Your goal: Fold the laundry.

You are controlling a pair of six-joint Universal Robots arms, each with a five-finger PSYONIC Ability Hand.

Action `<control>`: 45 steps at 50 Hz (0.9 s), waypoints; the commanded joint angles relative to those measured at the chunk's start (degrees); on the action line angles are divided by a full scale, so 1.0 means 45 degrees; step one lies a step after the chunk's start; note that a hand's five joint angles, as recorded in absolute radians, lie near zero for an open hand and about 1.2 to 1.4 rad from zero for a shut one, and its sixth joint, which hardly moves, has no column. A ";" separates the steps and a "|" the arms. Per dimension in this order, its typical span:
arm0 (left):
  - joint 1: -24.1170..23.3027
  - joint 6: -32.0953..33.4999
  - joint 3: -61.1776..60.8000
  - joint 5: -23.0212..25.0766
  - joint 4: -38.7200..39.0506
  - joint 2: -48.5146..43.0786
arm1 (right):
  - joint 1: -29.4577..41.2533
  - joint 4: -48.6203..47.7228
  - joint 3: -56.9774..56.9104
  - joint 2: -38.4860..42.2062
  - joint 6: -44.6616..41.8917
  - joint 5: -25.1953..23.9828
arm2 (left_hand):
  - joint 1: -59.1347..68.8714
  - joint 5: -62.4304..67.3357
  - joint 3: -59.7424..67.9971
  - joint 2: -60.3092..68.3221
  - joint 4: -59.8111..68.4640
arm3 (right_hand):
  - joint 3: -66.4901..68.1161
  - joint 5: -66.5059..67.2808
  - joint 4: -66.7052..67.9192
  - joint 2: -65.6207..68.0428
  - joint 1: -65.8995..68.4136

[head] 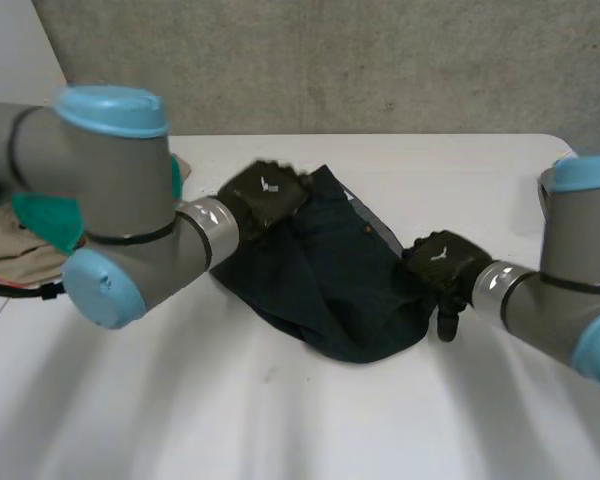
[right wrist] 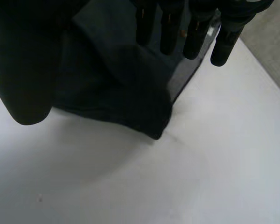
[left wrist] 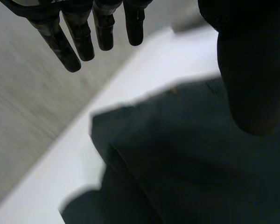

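The dark blue garment (head: 330, 290) lies bunched in the middle of the white tabletop (head: 280, 420). I have the left hand (head: 263, 197) over its far-left edge and the right hand (head: 442, 262) at its right edge. Both have straight fingers and grip nothing. I'd say they are placed to take opposite ends and spread it flat. A beige and green clothes pile (head: 20, 250) sits at the left, and a grey wall (head: 380, 60) stands behind.

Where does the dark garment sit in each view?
Head view: dark garment mid-table, between left robot hand and right robot hand.
Left wrist view: dark garment under the left robot hand's palm.
Right wrist view: dark garment under the right robot hand's fingertips.
Shared landmark: white table along its edge.
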 commanded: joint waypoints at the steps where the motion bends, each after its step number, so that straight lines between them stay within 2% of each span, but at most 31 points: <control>1: 0.0289 0.2022 0.1954 -0.0505 -0.2254 -0.2083 | 0.0082 -0.2346 0.0486 0.0640 -0.0042 0.0166 | 0.1379 0.1086 0.1246 0.1330 0.1347 | 0.0863 0.0753 0.0884 0.1069 0.0942; 4: 0.0231 0.2317 0.1838 -0.1013 -0.2195 -0.2241 | 0.0101 -0.3167 0.0583 0.1127 -0.0256 0.0147 | 0.5108 0.4815 0.4976 0.5059 0.5076 | 0.1756 0.1646 0.1776 0.1961 0.1834; 5: 0.0212 0.2336 0.1741 -0.1169 -0.2176 -0.2183 | 0.0101 -0.3323 0.0584 0.1264 -0.0315 0.0147 | 0.7230 0.6938 0.7098 0.7182 0.7199 | 0.2427 0.2316 0.2447 0.2632 0.2505; 6: 0.0173 0.2298 0.1450 -0.1403 -0.2118 -0.1970 | 0.0101 -0.3692 0.0584 0.1478 -0.0412 0.0205 | 1.1322 1.1030 1.1190 1.1273 1.1291 | 0.4728 0.4617 0.4748 0.4933 0.4806; 8: 0.0153 0.2220 0.1117 -0.1638 -0.1845 -0.1637 | 0.0101 -0.3948 0.0545 0.1617 -0.0433 0.0205 | 1.4602 1.4310 1.4470 1.4553 1.4571 | 0.8097 0.7986 0.8117 0.8302 0.8175; 9: 0.0114 0.2065 0.0786 -0.1833 -0.1341 -0.1191 | 0.0082 -0.4124 0.0506 0.1694 -0.0452 0.0225 | 1.5278 1.4985 1.5145 1.5229 1.5246 | 1.1298 1.1187 1.1318 1.1503 1.1376; 11: 0.0055 0.1869 0.0297 -0.2010 -0.0752 -0.0584 | 0.0101 -0.4262 0.0447 0.1715 -0.0511 0.0283 | 1.5284 1.4992 1.5152 1.5236 1.5253 | 1.3756 1.3646 1.3777 1.3962 1.3834; 16: -0.0101 0.1341 -0.1110 -0.2440 0.1180 0.1622 | 0.0062 -0.4282 0.0213 0.1131 -0.0062 0.0654 | 1.5284 1.4992 1.5152 1.5236 1.5253 | 1.3765 1.3654 1.3785 1.3970 1.3843; 19: -0.0101 0.0990 -0.1696 -0.2654 0.1905 0.3185 | -0.0016 -0.4048 -0.0001 -0.0098 0.0036 0.0694 | 1.5284 1.4992 1.5152 1.5236 1.5253 | 1.3765 1.3654 1.3785 1.3970 1.3843; 23: 0.0054 0.0561 -0.2282 -0.2986 0.1634 0.5175 | -0.0094 -0.2473 -0.0877 -0.2282 0.0231 0.0674 | 1.5284 1.4992 1.5152 1.5236 1.5253 | 1.3765 1.3654 1.3785 1.3970 1.3843; 26: 0.0308 0.0442 -0.2828 -0.3123 0.0992 0.5824 | -0.0327 -0.0911 -0.1620 -0.3204 0.0542 0.0675 | 1.5284 1.4992 1.5152 1.5236 1.5253 | 1.3765 1.3654 1.3785 1.3970 1.3843; 29: 0.0426 0.0364 -0.3395 -0.3260 0.0074 0.5845 | -0.0329 0.0188 -0.1935 -0.3071 0.0875 0.0616 | 1.5284 1.4992 1.5152 1.5236 1.5253 | 1.3765 1.3654 1.3785 1.3970 1.3843; 31: 0.0387 0.0131 -0.4234 -0.3260 -0.0845 0.5865 | -0.0037 0.0931 -0.2072 -0.2603 0.1032 0.0713 | 0.9074 0.8782 0.8942 0.9025 0.9043 | 1.3765 1.3654 1.3785 1.3970 1.3843; 33: 0.0309 -0.0220 -0.4917 -0.3222 -0.1217 0.5864 | 0.0139 0.1089 -0.2053 -0.2271 0.1013 0.0810 | 0.5620 0.5328 0.5488 0.5571 0.5588 | 1.3765 1.3654 1.3785 1.3970 1.3843; 37: -0.0023 -0.1021 -0.6616 -0.2481 0.0124 0.5593 | 0.0218 0.1031 -0.1839 -0.1743 0.1013 0.1415 | 0.3445 0.3153 0.3313 0.3397 0.3414 | 1.3765 1.3654 1.3785 1.3970 1.3843; 38: -0.0139 -0.1197 -0.7161 -0.2189 0.1154 0.5224 | 0.0257 0.0953 -0.1684 -0.1684 0.1032 0.1668 | 0.1626 0.1333 0.1493 0.1577 0.1594 | 1.3765 1.3654 1.3785 1.3970 1.3843; 40: -0.0257 -0.1393 -0.7594 -0.2050 0.2252 0.4929 | 0.0316 0.0875 -0.1507 -0.1664 0.1013 0.1865 | 0.0565 0.0273 0.0433 0.0516 0.0534 | 1.3765 1.3654 1.3785 1.3970 1.3843; 42: -0.0568 -0.1627 -0.7926 -0.1894 0.3907 0.4423 | 0.0374 0.0719 -0.1176 -0.1683 0.1071 0.2021 | 0.0486 0.0194 0.0354 0.0437 0.0454 | 1.3765 1.3654 1.3785 1.3970 1.3843; 45: -0.0939 -0.1745 -0.7657 -0.1815 0.5396 0.3506 | 0.0394 0.0427 -0.0785 -0.1781 0.1071 0.2042 | 0.1376 0.1084 0.1244 0.1327 0.1345 | 1.3765 1.3654 1.3785 1.3970 1.3843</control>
